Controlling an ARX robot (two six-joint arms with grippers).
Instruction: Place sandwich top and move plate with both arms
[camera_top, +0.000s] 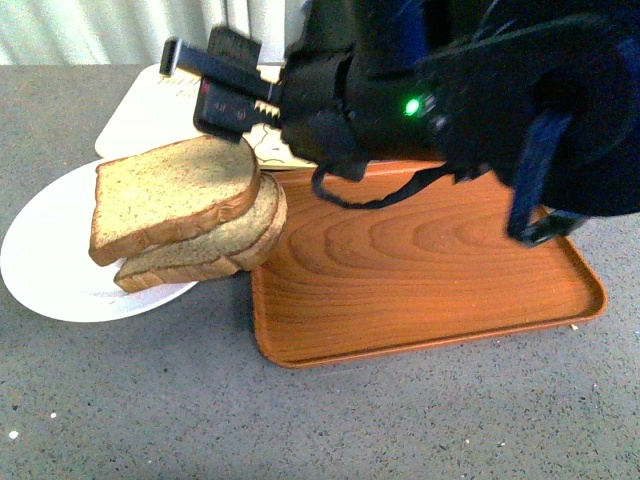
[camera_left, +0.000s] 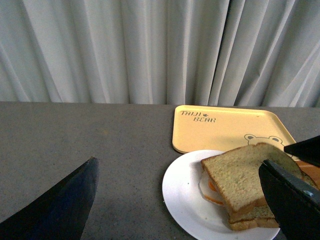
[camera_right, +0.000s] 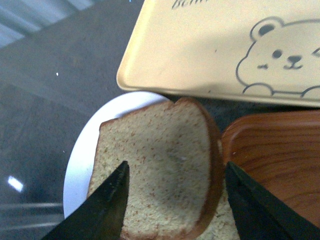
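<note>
From the front we see our right gripper (camera_top: 200, 88) just behind the sandwich top (camera_top: 170, 195), stacked on the plate (camera_top: 40, 260); the left wrist view shows our left gripper (camera_left: 178, 167) spread wide, the right wrist view our right jaws apart above that slice.

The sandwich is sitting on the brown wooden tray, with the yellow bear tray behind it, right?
Not quite. The sandwich sits on the white plate, next to the brown wooden tray; the front view shows it. The yellow bear tray is indeed behind it.
</note>
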